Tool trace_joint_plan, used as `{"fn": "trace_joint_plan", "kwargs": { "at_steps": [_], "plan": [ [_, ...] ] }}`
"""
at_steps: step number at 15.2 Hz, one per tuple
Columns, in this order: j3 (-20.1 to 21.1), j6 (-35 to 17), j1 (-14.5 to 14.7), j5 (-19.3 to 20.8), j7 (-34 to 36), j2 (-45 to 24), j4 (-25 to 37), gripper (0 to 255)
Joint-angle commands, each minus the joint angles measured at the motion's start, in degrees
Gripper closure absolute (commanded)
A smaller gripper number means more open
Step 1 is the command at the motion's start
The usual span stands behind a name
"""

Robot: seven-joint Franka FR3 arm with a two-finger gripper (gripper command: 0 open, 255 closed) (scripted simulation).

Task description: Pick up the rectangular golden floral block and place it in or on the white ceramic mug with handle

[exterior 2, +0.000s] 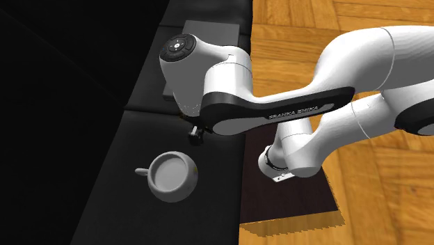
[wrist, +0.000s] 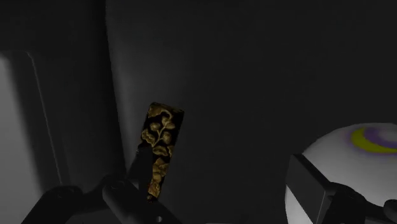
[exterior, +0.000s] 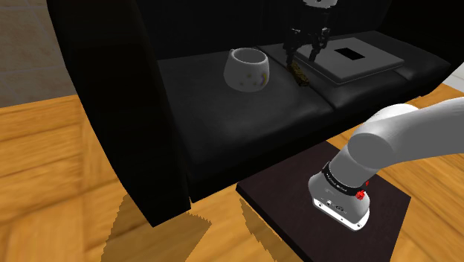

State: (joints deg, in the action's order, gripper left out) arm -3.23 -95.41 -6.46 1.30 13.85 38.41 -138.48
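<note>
Finding 1: The golden floral block [exterior: 300, 72] lies flat on the seat of the black sofa [exterior: 245, 123], close to the seam between two cushions. Its relief face is up, as the wrist view confirms [wrist: 162, 145].

Finding 2: The hand [exterior: 305, 53] hangs directly above the block with its fingers spread and nothing pinched. In the wrist view [wrist: 216, 184] the near end of the block sits against the tip of one finger [wrist: 124, 194] rather than centred in the gap. Contact there cannot be judged.

Finding 3: The white mug [exterior: 247, 68] stands upright on the same seat, near the block but apart from it, on the shoulder view's left. It carries gold marks on its side. Seen from above [exterior 2: 174, 176], its mouth is open and its handle [exterior 2: 142, 171] points away from the arm [exterior 2: 278, 111]. The mug's rounded wall bulges in just behind the other finger [wrist: 308, 184].

Finding 4: A grey flat slab [exterior: 357, 59] with a black rectangle on top rests on the next cushion, just beside the block on the side away from the mug.

Finding 5: The dark stand [exterior: 282, 201] sits on the wooden floor [exterior: 44, 171], hard against the sofa front.
</note>
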Motion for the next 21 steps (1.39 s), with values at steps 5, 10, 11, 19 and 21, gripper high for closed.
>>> {"fn": "trace_joint_plan", "kwargs": {
  "at_steps": [5,10,11,19,21],
  "plan": [
    [-0.7,-7.3,-5.4,3.2,7.9,-3.9,-1.4,0],
    [-1.0,-11.2,-5.5,3.4,7.9,-4.2,-5.1,0],
    [-1.0,-12.0,-5.5,3.5,7.9,-4.3,-5.8,0],
    [-1.0,-12.5,-5.5,3.5,7.9,-4.3,-6.2,0],
    [-1.0,-12.5,-5.5,3.5,7.9,-4.3,-6.2,255]
  ]
}}
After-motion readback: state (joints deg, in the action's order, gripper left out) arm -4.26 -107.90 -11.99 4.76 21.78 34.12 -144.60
